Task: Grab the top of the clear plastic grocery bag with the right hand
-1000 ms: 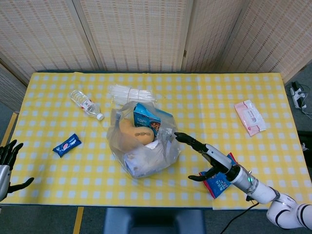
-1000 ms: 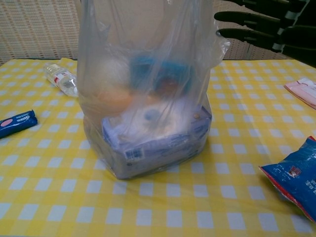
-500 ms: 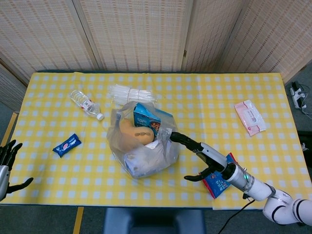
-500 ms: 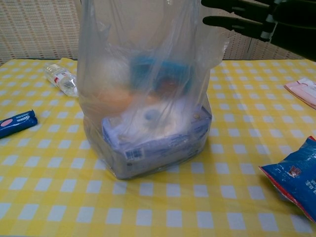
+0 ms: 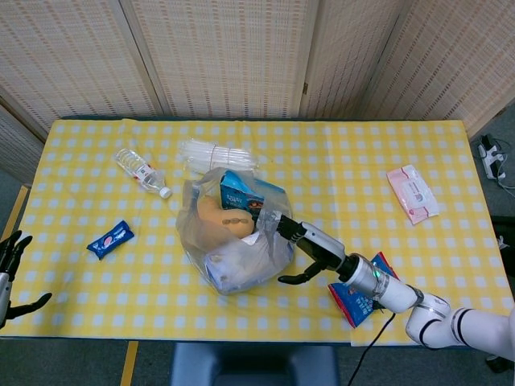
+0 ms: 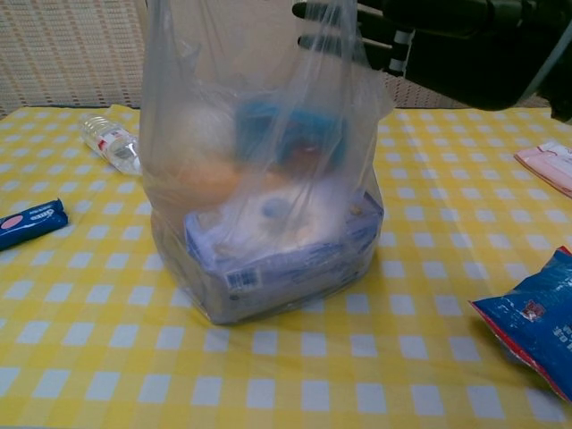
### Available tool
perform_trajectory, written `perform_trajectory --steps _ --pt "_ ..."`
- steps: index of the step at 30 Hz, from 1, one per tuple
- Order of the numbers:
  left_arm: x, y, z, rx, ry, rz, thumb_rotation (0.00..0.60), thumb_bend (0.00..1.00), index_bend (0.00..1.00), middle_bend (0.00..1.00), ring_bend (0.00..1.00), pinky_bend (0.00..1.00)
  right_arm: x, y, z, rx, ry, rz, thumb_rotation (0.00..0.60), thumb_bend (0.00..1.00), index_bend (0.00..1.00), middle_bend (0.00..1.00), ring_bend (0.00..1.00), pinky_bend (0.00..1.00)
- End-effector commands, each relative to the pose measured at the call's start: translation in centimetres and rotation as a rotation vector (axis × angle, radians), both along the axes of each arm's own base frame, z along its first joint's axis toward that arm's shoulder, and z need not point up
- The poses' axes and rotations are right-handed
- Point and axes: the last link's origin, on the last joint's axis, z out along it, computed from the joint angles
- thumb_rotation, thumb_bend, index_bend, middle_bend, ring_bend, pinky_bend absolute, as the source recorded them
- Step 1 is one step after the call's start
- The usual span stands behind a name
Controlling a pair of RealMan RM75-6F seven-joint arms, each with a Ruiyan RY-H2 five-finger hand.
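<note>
The clear plastic grocery bag [image 5: 233,233] stands upright mid-table, holding a blue carton, an orange item and white packs; in the chest view the bag [image 6: 259,179] fills the centre. My right hand [image 5: 302,245] reaches in from the right with fingers spread, their tips at the bag's upper right edge, thumb hanging below. In the chest view the right hand [image 6: 375,31] is dark at the top, its fingertips showing through the plastic. It grips nothing that I can see. My left hand [image 5: 10,269] hangs open off the table's left edge.
A blue snack packet [image 5: 358,293] lies under my right forearm. A water bottle [image 5: 141,171] and a clear plastic bundle [image 5: 213,153] lie behind the bag. A small blue wrapper [image 5: 110,239] sits left, a pink wipes pack [image 5: 413,193] far right.
My right hand has moved left from beside the bag until its fingertips reach the bag's upper right edge. The bag's rim on that side shifted slightly. The left hand stayed still.
</note>
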Motion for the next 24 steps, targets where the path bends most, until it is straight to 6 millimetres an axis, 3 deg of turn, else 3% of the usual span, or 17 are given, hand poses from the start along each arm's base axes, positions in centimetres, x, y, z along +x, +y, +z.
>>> perform_trajectory --steps 1,9,24 --pt "-0.1 -0.1 0.2 0.004 -0.002 0.001 0.600 0.17 0.00 0.00 0.00 0.00 1.1 -0.8 -0.6 0.001 -0.002 0.001 0.600 0.26 0.00 0.00 0.00 0.00" --pt "-0.1 -0.6 0.8 0.019 -0.014 -0.006 0.600 0.17 0.00 0.00 0.00 0.00 3.2 -2.5 -1.8 0.019 0.028 -0.024 0.600 0.26 0.00 0.00 0.00 0.00" --pt "-0.1 -1.4 1.6 0.041 -0.036 -0.027 0.600 0.17 0.00 0.00 0.00 0.00 6.3 -4.0 -3.8 0.042 0.076 -0.030 0.600 0.25 0.00 0.00 0.00 0.00"
